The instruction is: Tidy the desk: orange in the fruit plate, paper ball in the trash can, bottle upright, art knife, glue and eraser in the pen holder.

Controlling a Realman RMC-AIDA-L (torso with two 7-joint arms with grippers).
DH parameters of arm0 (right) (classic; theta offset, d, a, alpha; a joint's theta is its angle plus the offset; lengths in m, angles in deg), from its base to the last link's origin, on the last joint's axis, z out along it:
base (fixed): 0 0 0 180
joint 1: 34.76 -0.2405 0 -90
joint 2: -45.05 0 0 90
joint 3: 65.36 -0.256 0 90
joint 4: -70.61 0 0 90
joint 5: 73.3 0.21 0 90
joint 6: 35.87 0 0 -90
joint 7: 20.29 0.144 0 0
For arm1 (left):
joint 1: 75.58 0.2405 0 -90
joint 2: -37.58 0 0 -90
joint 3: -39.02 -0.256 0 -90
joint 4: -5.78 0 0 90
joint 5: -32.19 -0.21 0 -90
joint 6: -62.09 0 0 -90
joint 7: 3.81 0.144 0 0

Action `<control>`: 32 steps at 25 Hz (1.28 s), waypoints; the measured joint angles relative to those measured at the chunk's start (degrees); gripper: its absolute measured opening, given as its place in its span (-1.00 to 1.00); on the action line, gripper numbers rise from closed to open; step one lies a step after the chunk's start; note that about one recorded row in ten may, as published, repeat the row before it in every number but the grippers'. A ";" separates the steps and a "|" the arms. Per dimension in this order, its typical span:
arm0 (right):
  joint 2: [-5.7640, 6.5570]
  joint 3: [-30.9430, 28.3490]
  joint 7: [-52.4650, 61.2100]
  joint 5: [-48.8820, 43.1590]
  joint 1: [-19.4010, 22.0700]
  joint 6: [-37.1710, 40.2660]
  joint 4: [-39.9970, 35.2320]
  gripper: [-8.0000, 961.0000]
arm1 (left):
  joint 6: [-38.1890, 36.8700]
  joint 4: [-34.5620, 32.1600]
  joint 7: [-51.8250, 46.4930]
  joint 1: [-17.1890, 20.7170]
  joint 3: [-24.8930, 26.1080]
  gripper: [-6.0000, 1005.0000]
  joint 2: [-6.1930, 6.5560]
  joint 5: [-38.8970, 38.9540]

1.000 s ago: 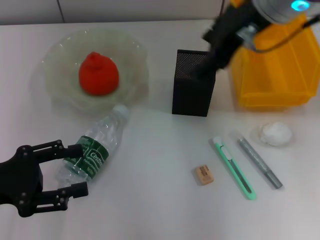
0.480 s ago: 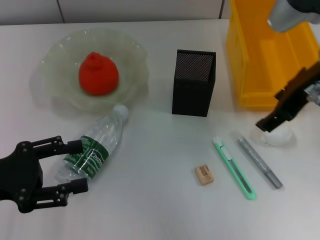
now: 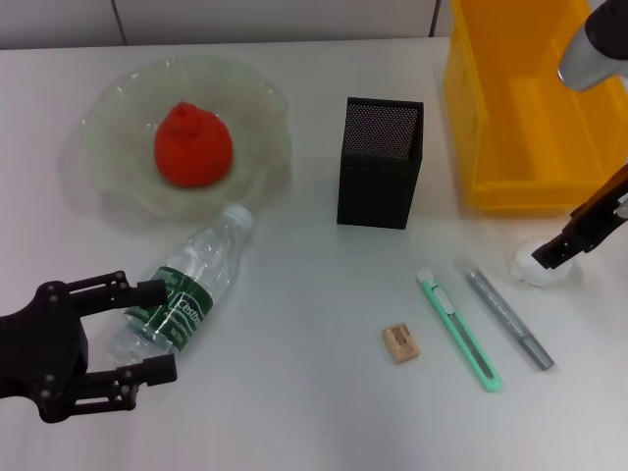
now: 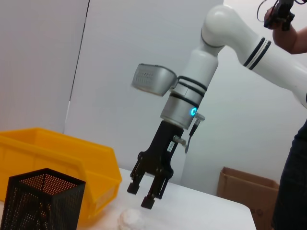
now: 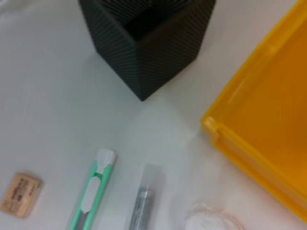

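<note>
Right gripper (image 4: 147, 190) hangs with its fingers spread just above the paper ball (image 3: 541, 265), which seems to lie on the desk (image 3: 294, 392) near the trash can (image 3: 530, 108). Left of the ball lie the glue (image 3: 507, 319), art knife (image 3: 459, 330) and eraser (image 3: 399, 343), with the pen holder (image 3: 379, 163) farther back. Left gripper (image 3: 132, 329) hovers open above the lying bottle (image 3: 186, 289). Beyond it, the orange (image 3: 193, 145) rests in the fruit plate (image 3: 118, 196).

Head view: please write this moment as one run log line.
right gripper: open, over paper ball | left gripper: open, above lying bottle | orange: in fruit plate | trash can: no paper ball inside
</note>
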State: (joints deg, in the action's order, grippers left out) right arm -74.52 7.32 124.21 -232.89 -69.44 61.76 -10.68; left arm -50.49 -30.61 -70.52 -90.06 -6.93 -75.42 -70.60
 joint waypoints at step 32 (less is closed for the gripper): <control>-0.08 -7.03 1.41 2.77 -1.39 5.59 -18.64 0.04 | -0.45 0.80 -0.84 -0.06 0.28 0.49 -0.08 0.03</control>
State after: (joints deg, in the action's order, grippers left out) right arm -74.61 0.29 125.63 -230.12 -70.83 67.35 -29.32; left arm -50.94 -29.81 -71.36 -90.12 -6.65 -75.50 -70.56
